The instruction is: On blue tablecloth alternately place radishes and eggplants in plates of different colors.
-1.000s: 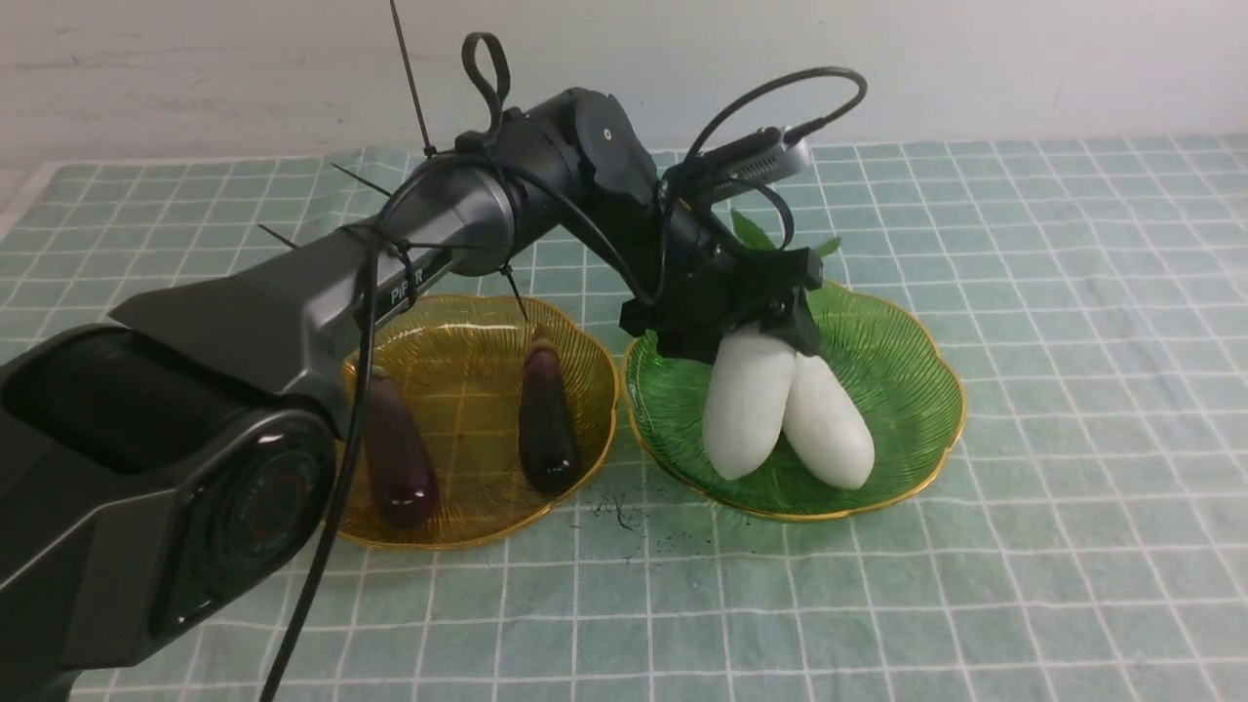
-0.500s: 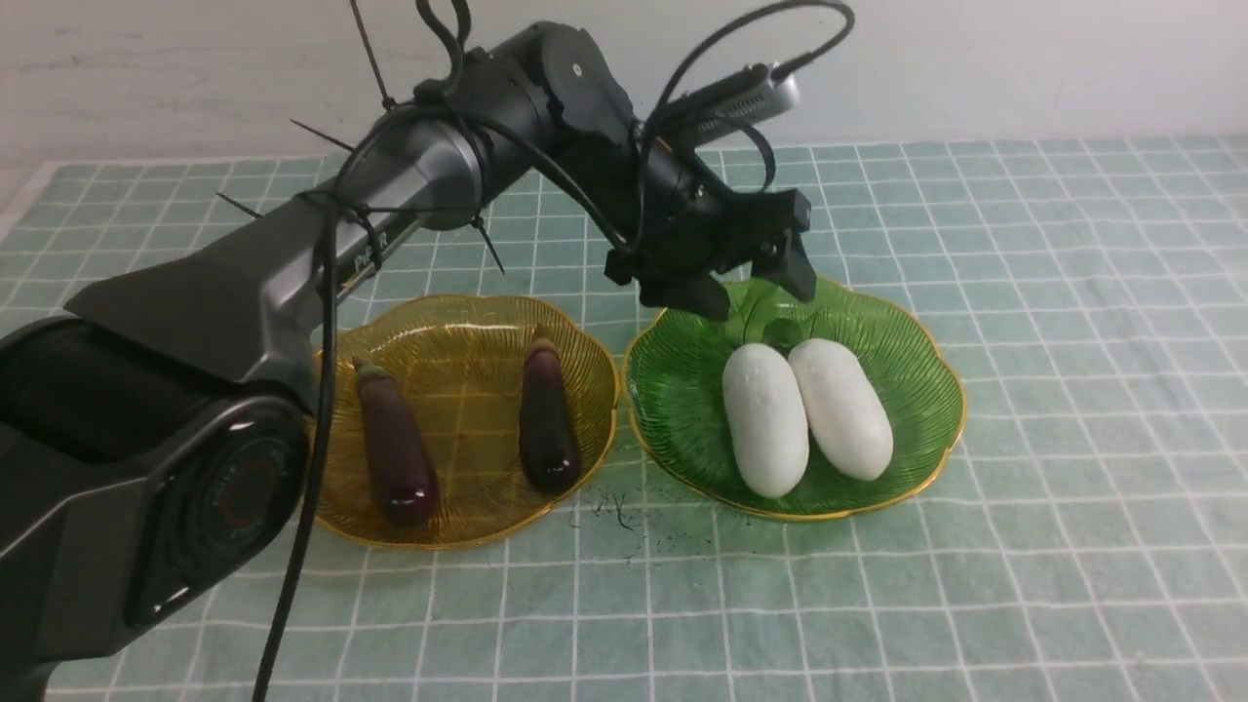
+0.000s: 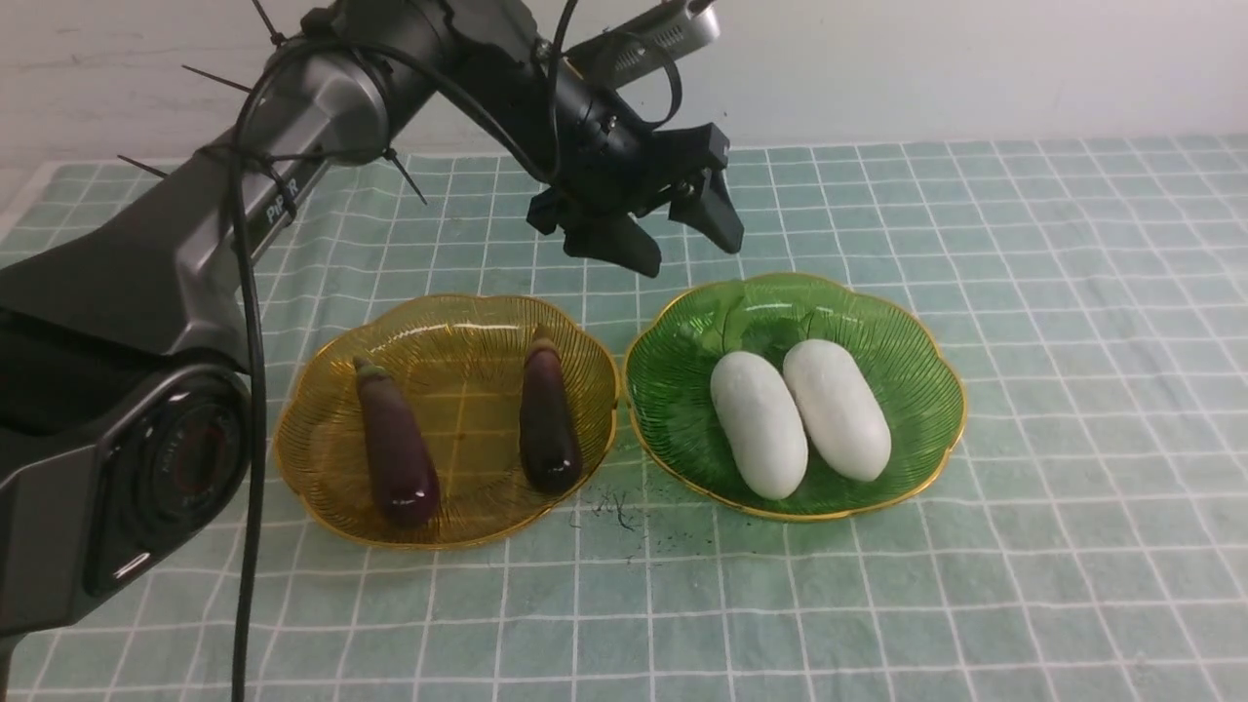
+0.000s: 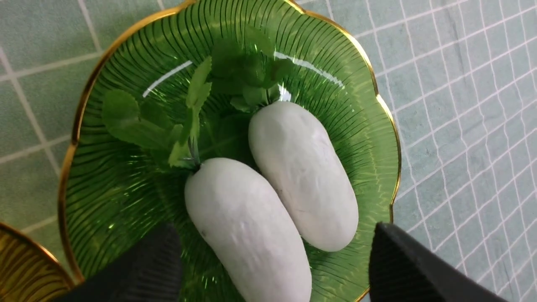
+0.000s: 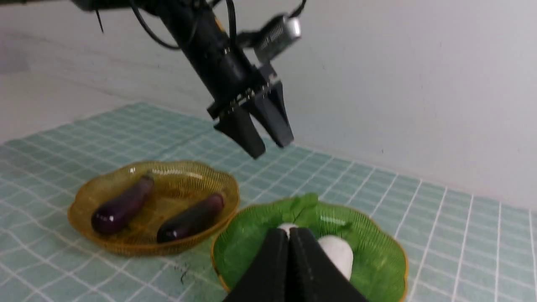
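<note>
Centre-left, scalloped amber plastic plate [image 3: 458,531]: two glossy purple-black eggplants [image 3: 398,448], stems up-frame. Centre-right, scalloped green plastic plate [image 3: 907,487]: two oblong white radishes [image 3: 760,426], slanting from upper left to lower right. Left pincer [image 3: 678,255] released; right pincer [image 5: 288,233] clenched, empty.

This looks like a robot lab or test area, though the views show too little to be sure. A robot arm [image 3: 331,107] with loose black cables [image 3: 252,390] reaches over a checked tablecloth [image 3: 1072,390]. Beyond the cloth's far edge stands a plain pale wall [image 3: 926,68], with scuffs near the cloth's far left corner.
</note>
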### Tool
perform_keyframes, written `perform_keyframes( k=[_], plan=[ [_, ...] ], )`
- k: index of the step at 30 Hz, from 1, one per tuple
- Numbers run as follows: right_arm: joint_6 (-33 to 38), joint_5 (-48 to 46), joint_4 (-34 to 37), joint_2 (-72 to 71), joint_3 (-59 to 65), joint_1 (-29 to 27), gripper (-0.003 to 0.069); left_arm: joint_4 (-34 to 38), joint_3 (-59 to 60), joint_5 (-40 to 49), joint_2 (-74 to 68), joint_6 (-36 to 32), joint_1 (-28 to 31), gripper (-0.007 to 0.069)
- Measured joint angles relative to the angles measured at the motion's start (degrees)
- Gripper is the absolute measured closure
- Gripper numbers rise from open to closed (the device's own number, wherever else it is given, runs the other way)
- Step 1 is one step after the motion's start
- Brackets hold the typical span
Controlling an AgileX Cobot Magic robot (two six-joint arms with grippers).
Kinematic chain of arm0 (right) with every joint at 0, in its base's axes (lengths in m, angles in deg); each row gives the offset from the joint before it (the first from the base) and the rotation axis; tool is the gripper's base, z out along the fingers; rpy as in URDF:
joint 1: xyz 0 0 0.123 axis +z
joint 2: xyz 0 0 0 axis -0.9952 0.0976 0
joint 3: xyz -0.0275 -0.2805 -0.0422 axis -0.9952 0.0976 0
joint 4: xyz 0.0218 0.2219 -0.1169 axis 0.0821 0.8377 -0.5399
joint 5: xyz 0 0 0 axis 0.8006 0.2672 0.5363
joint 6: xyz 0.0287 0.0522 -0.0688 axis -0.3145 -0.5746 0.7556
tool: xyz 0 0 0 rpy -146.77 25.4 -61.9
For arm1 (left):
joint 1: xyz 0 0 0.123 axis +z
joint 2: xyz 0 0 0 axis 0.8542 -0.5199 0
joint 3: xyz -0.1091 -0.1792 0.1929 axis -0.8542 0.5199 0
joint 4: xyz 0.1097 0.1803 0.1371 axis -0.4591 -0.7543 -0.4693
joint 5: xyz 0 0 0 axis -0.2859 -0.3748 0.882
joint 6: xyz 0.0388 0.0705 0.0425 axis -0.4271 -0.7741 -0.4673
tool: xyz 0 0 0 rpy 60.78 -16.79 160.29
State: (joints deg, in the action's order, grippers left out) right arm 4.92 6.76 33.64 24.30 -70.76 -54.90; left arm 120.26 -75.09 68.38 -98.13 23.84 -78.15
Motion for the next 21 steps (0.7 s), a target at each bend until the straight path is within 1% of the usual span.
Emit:
perform_keyframes(
  k=[1, 2, 3, 4, 5, 8, 10, 11, 13, 18, 21],
  plan=[
    [0.0, 1.4, 0.0, 0.0, 0.3, 0.0, 0.0673, 0.0, 0.0, 0.1, 0.0, 0.0, 0.0, 0.0132],
    [0.0, 3.1, -0.2, 0.0, 0.6, 0.0, 0.0673, 0.0, 0.0, 0.1, 0.0, 0.0, 0.0, 0.0187],
    [0.0, 3.2, -0.2, 0.0, 0.6, 0.0, 0.0673, 0.0, 0.0, 0.1, 0.0, 0.0, 0.0, 0.0187],
    [0.0, 3.5, -0.2, 0.0, 0.6, 0.0, 0.0673, 0.0, 0.0, 0.1, 0.0, -0.1, 0.0, 0.0235],
    [0.0, 4.0, -0.2, 0.0, 0.6, 0.0, 0.0673, 0.0, 0.0, 0.1, 0.0, -0.8, 0.1, 0.0312],
    [0.0, 4.4, -0.4, 0.0, 0.7, 0.0, 0.0673, -1.7, -0.8, 0.2, 0.0, -4.2, 0.1, 0.0501],
    [0.0, 4.4, -0.4, 0.0, 0.7, 0.0, 0.0673, -3.2, -1.9, 0.2, 0.3, -5.9, 0.2, 0.058],
    [0.0, 4.4, -0.4, 0.0, 0.7, 0.0, 0.0673, -3.4, -1.9, 0.2, 0.3, -5.9, 0.2, 0.0586],
    [0.0, 4.4, -0.4, 0.0, 0.7, 0.0, 0.0673, -5.8, -3.4, 0.3, 1.4, -6.6, 0.3, 0.062],
    [0.0, 4.4, -0.4, 0.0, 0.7, 0.0, 0.0673, -9.2, -4.5, 0.8, 6.4, -6.7, 0.4, 0.0632],
    [0.0, 4.4, -0.4, 0.0, 0.7, 0.0, 0.0673, -10.0, -4.7, 1.2, 9.2, -6.7, 0.4, 0.0632]
  ],
)
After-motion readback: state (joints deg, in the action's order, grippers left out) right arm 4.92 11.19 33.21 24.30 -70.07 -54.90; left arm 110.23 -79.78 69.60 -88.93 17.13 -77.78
